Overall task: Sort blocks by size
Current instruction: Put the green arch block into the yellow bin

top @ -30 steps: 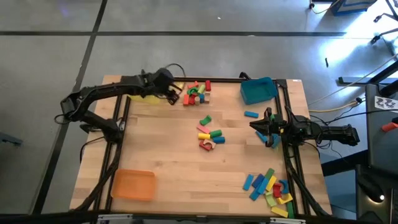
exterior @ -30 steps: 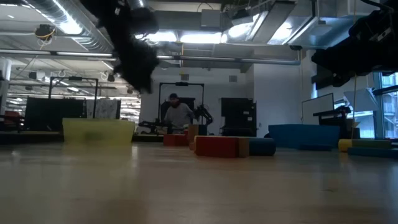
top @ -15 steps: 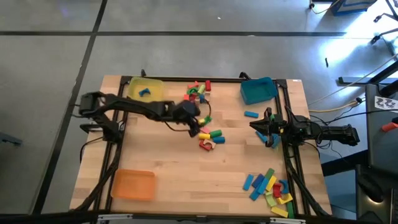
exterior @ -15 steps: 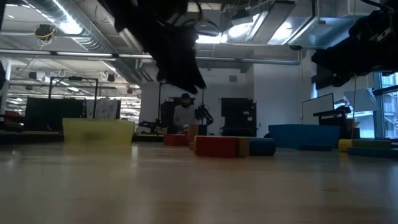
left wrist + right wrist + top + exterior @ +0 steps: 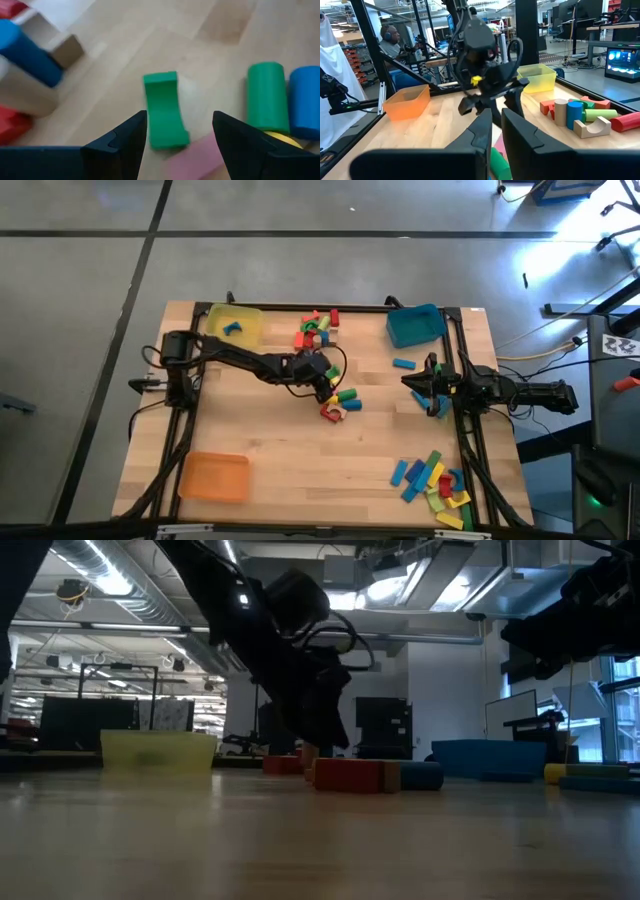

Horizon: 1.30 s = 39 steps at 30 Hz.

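Left pincer (image 5: pixel 328 383) open over the middle cluster of blocks (image 5: pixel 339 400) on the desk (image 5: pixel 270 440).

High view: the right pincer (image 5: pixel 420 383) waits closed and empty by the desk's right edge. Low view: the left arm reaches down to the blocks. Left wrist view: a green arch block (image 5: pixel 164 110) lies between the spread fingers (image 5: pixel 125 137), ungripped. Right wrist view: closed fingers (image 5: pixel 482 132) face the left arm.

You're in a robotics lab: a wooden table (image 5: pixel 270 440) stands on a grey concrete floor (image 5: pixel 80 300), with ceiling ducts (image 5: pixel 110 580), monitors (image 5: pixel 622 55) and a seated person (image 5: pixel 392 37) behind.
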Each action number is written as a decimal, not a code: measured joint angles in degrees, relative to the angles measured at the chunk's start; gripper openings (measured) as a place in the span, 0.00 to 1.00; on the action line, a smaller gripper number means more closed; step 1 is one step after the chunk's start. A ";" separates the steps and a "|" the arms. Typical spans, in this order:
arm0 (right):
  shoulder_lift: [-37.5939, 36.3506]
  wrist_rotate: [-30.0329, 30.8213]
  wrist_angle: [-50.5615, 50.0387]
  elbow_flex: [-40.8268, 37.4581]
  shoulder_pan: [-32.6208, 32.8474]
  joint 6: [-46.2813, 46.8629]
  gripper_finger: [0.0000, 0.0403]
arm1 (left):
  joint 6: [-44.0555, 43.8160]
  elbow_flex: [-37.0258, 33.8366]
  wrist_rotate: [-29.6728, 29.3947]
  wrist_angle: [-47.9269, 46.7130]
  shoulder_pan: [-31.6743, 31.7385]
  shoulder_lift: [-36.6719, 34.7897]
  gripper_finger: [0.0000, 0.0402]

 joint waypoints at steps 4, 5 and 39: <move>0.01 0.01 0.03 0.00 0.02 0.00 0.11 | 0.69 0.00 -1.01 0.42 0.46 1.68 0.52; 0.00 0.01 0.04 0.00 0.00 0.00 0.11 | 0.67 0.00 -0.99 0.61 0.58 2.05 0.52; 0.01 -0.02 0.04 0.01 -0.01 0.00 0.11 | 8.61 -0.04 -1.95 -9.19 0.47 -9.60 0.31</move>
